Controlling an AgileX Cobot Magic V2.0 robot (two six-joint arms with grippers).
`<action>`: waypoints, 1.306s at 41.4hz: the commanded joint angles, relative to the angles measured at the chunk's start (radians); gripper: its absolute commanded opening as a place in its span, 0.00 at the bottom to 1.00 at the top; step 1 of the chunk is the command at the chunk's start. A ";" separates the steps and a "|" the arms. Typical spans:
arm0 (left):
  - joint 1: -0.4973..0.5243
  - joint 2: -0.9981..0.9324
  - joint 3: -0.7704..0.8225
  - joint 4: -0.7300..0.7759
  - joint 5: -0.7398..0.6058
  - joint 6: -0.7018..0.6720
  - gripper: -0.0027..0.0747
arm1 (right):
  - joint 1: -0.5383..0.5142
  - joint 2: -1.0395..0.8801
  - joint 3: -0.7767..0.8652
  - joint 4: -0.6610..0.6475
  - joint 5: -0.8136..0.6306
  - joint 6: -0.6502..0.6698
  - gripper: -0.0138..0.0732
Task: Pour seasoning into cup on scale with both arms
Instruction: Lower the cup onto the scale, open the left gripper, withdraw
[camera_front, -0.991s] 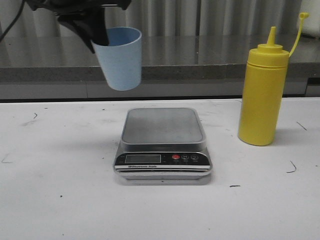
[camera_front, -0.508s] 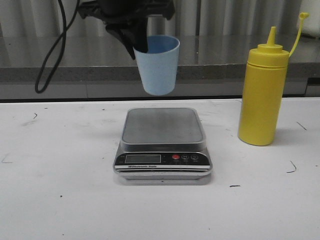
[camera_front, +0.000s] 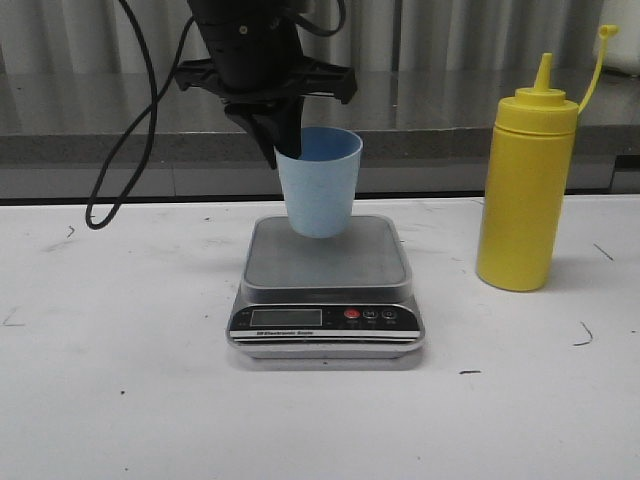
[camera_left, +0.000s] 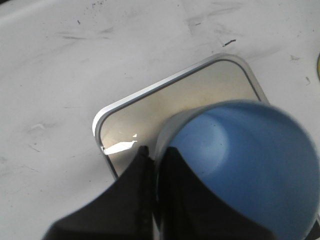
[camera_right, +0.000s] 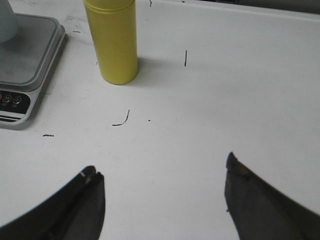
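Left gripper (camera_front: 283, 140), clamped on rim of small light blue plastic cup (camera_front: 319, 182), has swung from left and lowered over flat silver scale (camera_front: 326, 290); placement imminent. Right gripper (camera_right: 162, 195) spread, empty; tall yellow squeeze bottle (camera_front: 527, 190) untouched on surface.

Your right gripper (camera_right: 162, 187) has its jaws spread wide over bare white tabletop (camera_right: 225, 90), nothing between them. Well ahead of the jaws, off toward the left finger's side, the seasoning (camera_right: 112, 40) stands upright. Just beyond it on that side sits the scale (camera_right: 25, 65), its button panel facing you.
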 joint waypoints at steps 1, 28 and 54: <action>-0.005 -0.056 -0.037 -0.017 -0.033 -0.005 0.01 | -0.002 0.012 -0.023 -0.009 -0.064 -0.011 0.77; -0.005 -0.028 -0.037 -0.021 -0.016 -0.005 0.23 | -0.002 0.012 -0.023 -0.009 -0.064 -0.011 0.77; -0.005 -0.412 0.078 -0.017 0.015 -0.003 0.58 | -0.002 0.012 -0.023 -0.009 -0.064 -0.011 0.77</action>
